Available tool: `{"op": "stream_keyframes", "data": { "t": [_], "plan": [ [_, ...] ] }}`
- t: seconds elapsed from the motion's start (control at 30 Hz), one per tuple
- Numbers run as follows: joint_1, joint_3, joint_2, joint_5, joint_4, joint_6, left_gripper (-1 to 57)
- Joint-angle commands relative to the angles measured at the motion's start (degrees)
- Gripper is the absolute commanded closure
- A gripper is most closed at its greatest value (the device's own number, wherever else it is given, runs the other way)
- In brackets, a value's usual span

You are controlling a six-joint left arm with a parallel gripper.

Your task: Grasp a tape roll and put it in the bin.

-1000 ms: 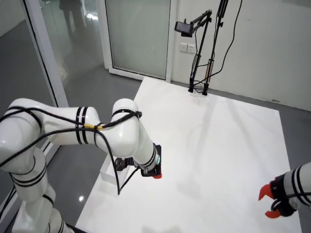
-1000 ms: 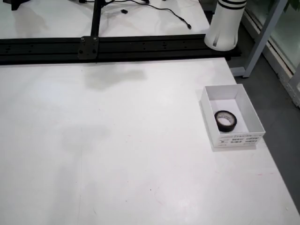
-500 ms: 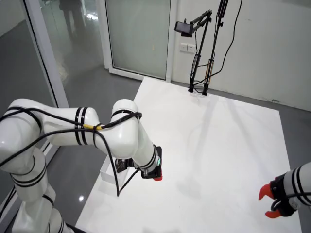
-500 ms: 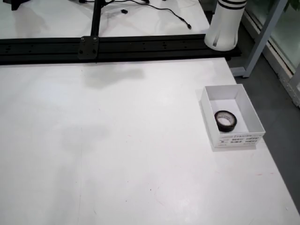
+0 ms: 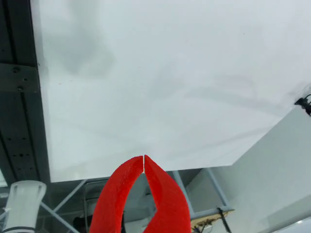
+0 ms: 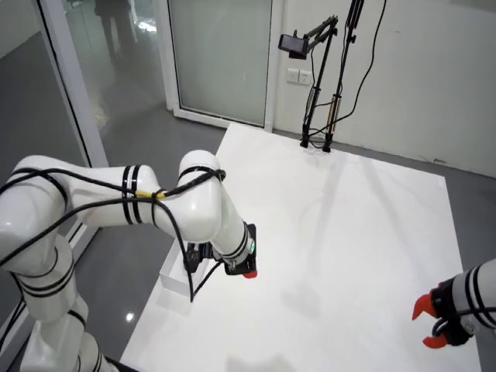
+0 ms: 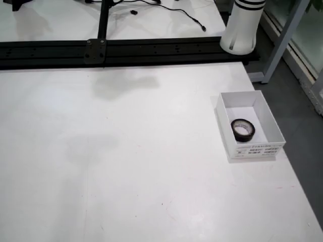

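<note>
A black tape roll point(image 7: 244, 136) lies inside the white open bin point(image 7: 257, 149) near the table's right edge in the overhead view. No gripper shows in that view. In the room view my white arm bends over the table's near-left edge, and its red gripper point(image 6: 247, 272) hangs just right of the bin point(image 6: 172, 274), which the arm partly hides. In the wrist view the red fingers point(image 5: 144, 160) are shut tip to tip with nothing between them, over bare white table point(image 5: 165, 77).
A second arm's red gripper point(image 6: 431, 322) stays at the right edge of the room view. A black rail point(image 7: 126, 49) and a white arm base point(image 7: 243, 27) run along the table's far side. A camera stand point(image 6: 318, 85) is at the far end.
</note>
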Motion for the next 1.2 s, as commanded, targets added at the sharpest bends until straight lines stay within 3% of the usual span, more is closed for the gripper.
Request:
{"op": "stream_keyframes", "data": {
  "t": [0.03, 1.2],
  "plan": [
    [4.18, 0.16, -0.02, 0.06, 0.18, 0.05, 57.0],
    [4.88, 0.16, -0.02, 0.15, 0.36, 0.05, 57.0]
  ]
}}
